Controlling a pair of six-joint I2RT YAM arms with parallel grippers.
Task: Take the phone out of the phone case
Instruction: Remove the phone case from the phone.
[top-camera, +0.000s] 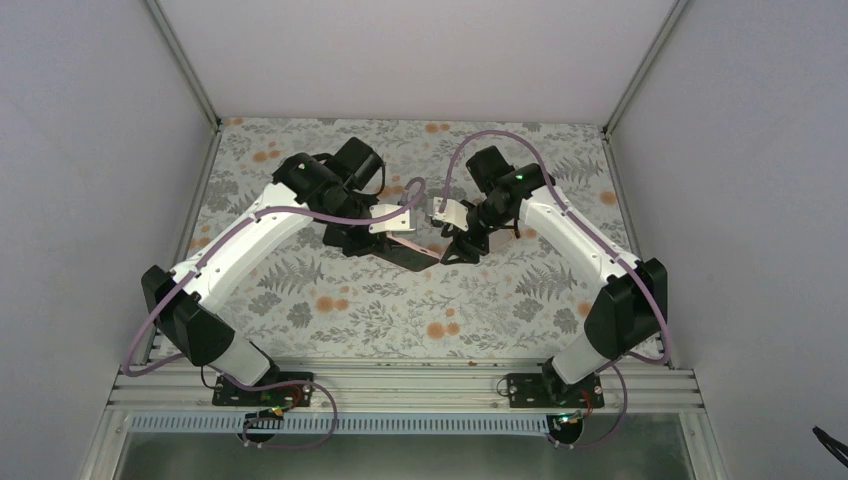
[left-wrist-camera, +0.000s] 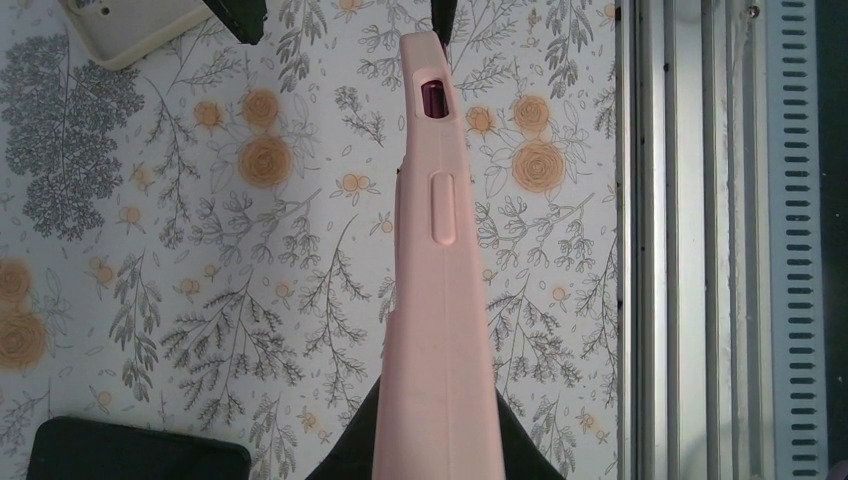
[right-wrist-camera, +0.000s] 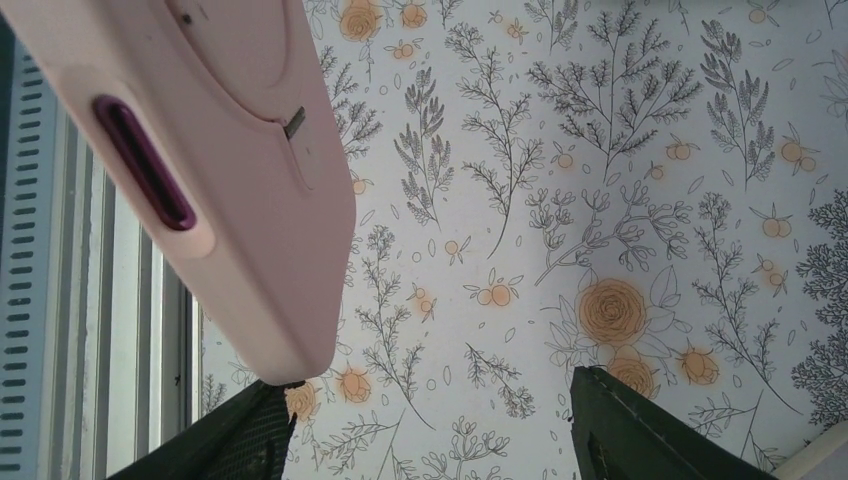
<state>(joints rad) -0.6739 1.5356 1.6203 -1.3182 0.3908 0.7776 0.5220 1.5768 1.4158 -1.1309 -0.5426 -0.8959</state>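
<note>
phone case (left-wrist-camera: 437, 300): pink, magenta phone (left-wrist-camera: 434, 98) in cutouts | left hand (top-camera: 400, 222) clamped on it | right hand (right-wrist-camera: 430, 400) apart

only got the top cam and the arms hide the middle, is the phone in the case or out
Observer: In. The left wrist view shows the magenta phone through a cutout in the pink case.
Operator: who has it
Observer: The left gripper is shut on the pink case, with a finger on each flat face.
Operator: right one on it too
Observer: No clamp. The right gripper is open. The case's corner sits close by one finger, and the floral table shows between the fingers.
</note>
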